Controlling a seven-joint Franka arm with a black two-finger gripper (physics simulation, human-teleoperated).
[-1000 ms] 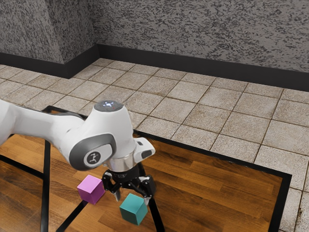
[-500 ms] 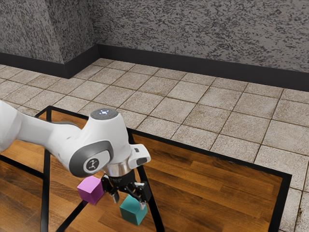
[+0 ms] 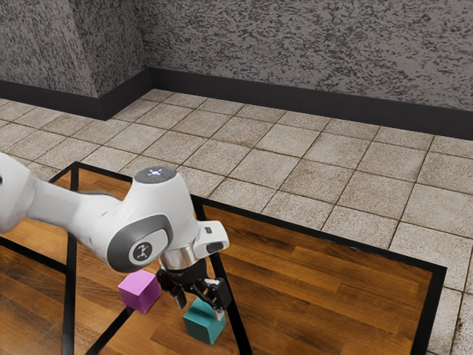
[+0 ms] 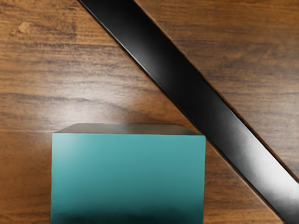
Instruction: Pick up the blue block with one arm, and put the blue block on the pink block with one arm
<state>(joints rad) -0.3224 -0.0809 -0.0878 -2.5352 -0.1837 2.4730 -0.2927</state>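
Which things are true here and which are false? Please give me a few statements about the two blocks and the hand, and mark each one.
1. The blue block rests on the wooden table. True.
2. The blue block is stacked on the pink block. False: the two stand apart, side by side on the table.
3. The hand is low over the blue block. True.
4. The pink block is toward the exterior view's right of the blue block. False: it is toward that view's left.
5. A black strip runs across the wood close beside the blue block. True.
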